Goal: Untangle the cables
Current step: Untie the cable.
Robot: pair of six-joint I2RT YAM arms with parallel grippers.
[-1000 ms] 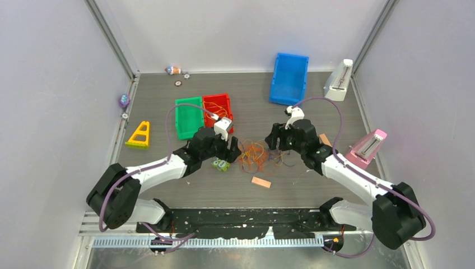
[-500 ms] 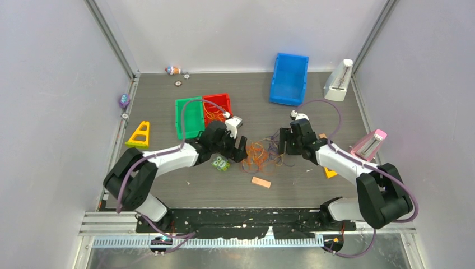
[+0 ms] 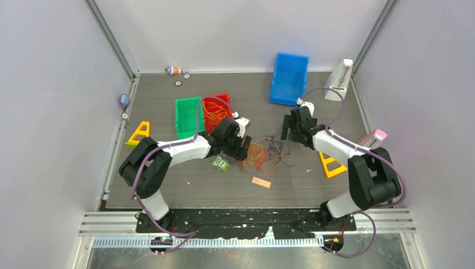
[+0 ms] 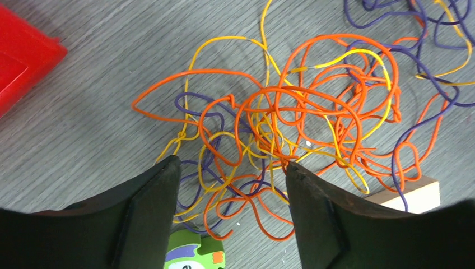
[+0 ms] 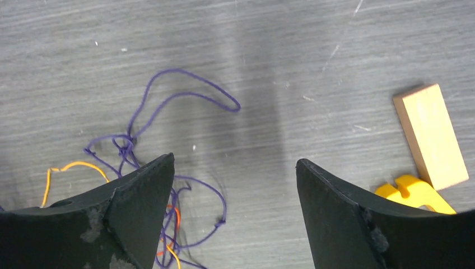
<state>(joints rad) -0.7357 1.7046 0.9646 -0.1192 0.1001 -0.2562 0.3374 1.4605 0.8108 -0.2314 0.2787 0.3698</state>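
Cables (image 4: 291, 120) lie between — seemingly beneath — left pincer (image 4: 232, 166).

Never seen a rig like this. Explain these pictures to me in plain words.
Two robot arms are bolted to the table, each ending in a two-finger pincer. The wide picture looks down from above and behind; the other two come from cameras on the wrists, so the black wedges are each arm's own fingers. On the table lies a tangle of cables, orange, yellow and purple, near a red bin and a green bin. The left pincer is open over the tangle, the right pincer open at its edge. Nothing is held.
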